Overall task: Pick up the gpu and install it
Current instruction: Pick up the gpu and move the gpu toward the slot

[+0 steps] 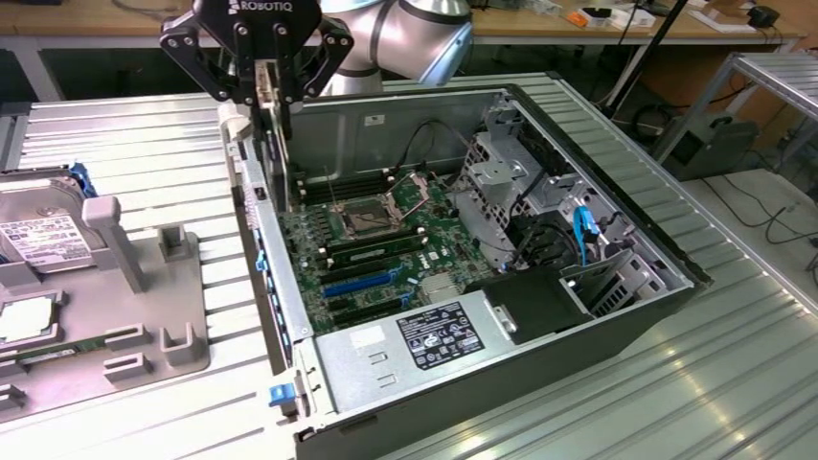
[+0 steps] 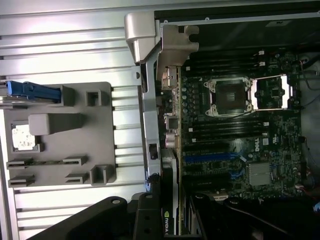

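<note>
Hand point(image 1: 271, 94) around gpu point(image 1: 274, 153) — thin, flat (upright)

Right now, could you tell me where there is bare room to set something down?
Bare ribbed table lies at the exterior view's right of the computer case, plus a narrow strip between case and grey fixture tray. Inside the case is crowded.
</note>
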`<state>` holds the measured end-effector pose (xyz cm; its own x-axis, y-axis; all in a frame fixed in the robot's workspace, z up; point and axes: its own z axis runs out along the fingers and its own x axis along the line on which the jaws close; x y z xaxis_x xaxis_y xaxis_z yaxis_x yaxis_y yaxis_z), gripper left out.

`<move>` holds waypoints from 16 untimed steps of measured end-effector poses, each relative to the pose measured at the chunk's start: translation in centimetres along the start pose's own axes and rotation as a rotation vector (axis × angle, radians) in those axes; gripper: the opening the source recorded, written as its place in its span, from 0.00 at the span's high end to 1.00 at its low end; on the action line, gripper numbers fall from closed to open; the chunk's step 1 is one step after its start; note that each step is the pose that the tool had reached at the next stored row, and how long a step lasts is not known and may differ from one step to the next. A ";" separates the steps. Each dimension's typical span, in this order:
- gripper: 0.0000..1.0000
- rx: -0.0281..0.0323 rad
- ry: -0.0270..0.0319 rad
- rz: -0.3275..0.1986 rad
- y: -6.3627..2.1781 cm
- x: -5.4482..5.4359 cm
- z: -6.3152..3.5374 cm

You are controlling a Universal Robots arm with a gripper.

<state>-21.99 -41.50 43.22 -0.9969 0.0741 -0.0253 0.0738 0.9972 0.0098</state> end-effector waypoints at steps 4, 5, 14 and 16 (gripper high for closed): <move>0.73 0.0000 0.0000 0.000 0.06 -0.8 0.03; 0.73 0.0000 0.0000 0.000 0.07 -0.9 0.04; 0.73 0.0000 0.0000 0.000 0.14 -2.0 0.08; 0.73 0.0001 0.0000 0.000 0.16 -2.2 0.09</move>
<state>-19.81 -41.50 43.19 -0.9969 0.0740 -0.0253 0.0738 0.9972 0.0097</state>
